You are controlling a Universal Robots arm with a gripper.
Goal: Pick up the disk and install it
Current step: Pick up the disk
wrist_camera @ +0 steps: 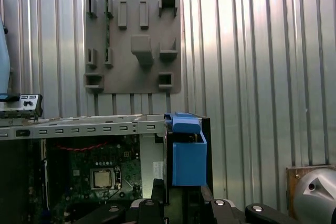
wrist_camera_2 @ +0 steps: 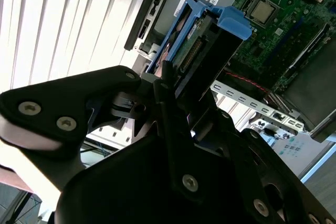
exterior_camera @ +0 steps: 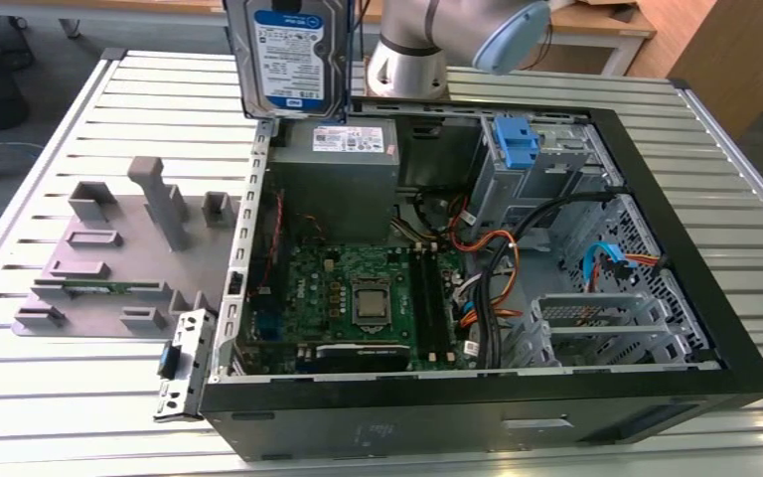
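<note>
Gripper (wrist_camera_2: 170, 95) jaws are closing narrowly on one end of the disk (wrist_camera_2: 226, 22) in the second wrist view, clamping it and holding it clear of everything else. Below it, the open computer case (exterior_camera: 488, 397) is lying on its side on the slatted metal table (exterior_camera: 37, 397), with its green circuit board (exterior_camera: 315, 278) facing up. In the exterior view the disk is hanging upright at the top of the frame, left of centre, showing its label above the grey power box (exterior_camera: 335, 184). Farther left, a grey holder plate (exterior_camera: 103, 248) is resting on the table.
</note>
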